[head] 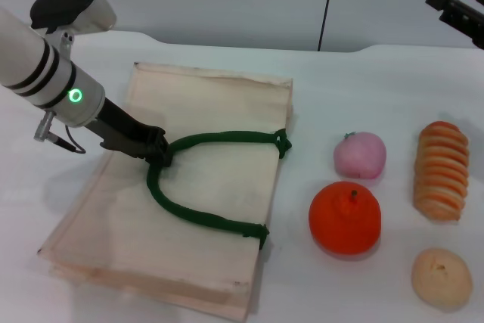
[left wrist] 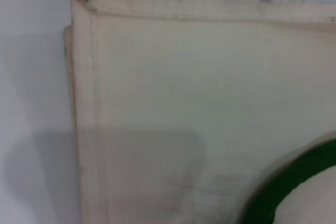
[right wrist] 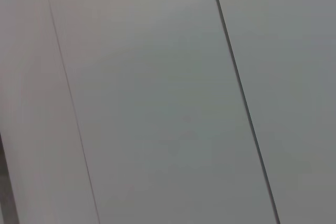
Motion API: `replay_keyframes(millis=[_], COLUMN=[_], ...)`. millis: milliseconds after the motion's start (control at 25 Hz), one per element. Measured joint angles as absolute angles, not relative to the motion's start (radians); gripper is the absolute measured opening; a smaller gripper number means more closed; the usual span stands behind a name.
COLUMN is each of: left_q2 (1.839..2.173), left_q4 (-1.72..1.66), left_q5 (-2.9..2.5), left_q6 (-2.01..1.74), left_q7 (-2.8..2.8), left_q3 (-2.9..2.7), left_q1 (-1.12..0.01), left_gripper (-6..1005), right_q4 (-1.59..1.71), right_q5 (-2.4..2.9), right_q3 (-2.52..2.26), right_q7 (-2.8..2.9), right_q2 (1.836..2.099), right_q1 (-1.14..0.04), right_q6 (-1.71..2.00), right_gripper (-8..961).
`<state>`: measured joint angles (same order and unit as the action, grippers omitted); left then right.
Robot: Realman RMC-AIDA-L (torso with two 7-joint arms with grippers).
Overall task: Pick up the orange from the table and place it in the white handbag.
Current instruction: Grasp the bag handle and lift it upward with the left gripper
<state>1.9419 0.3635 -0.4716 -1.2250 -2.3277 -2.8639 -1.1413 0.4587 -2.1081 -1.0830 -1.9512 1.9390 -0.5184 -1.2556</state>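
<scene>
Glossy orange-red round orange (head: 345,218) sits on the plain white table (head: 340,88), open from above and from the cream fabric handbag (head: 197,187) side. Tight on the other sides: pale pink round fruit (head: 360,154) just behind it, ridged orange-tan loaf (head: 441,171) to its right, tan bun (head: 442,278) near its front right. Left gripper (head: 160,155) and arm sit over the bag at the dark green loop handle (head: 204,217), blocking that half. Right gripper (head: 457,5) is up at the far right edge, clear of everything
</scene>
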Motion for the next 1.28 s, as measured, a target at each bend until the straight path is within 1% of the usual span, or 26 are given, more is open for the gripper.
replay_keyframes(millis=[200,640,840,1280], left_q2=[1.942,1.933,1.931,1.931], left_q4=[0.363,0.379,0.417,0.550], left_q5=[-0.474,-0.407,-0.307,-0.108], left_q6=[-1.223,-1.223,-1.256,-1.460], left_q7=[-2.329,-2.299,-2.244,-2.122], left_q3=[-2.864,-2.862,-2.862,-2.864], left_q1=[-1.141,-1.132,-1.116,-1.099], left_gripper=[195,122,121,122], right_q4=[0.459,0.459,0.459,0.459], right_q5=[-2.108,-2.106,-2.106,-2.104], right_q3=[-1.083,-1.069,-1.069,-1.068], right_q7=[-1.951,-1.953,-1.953,-1.955], right_q2=[1.939,1.938,1.936,1.935], right_q1=[-0.518,-0.500,-0.496,-0.495], right_q6=[-1.263,-1.265,-1.265,-1.266], right_gripper=[799,799,799,799])
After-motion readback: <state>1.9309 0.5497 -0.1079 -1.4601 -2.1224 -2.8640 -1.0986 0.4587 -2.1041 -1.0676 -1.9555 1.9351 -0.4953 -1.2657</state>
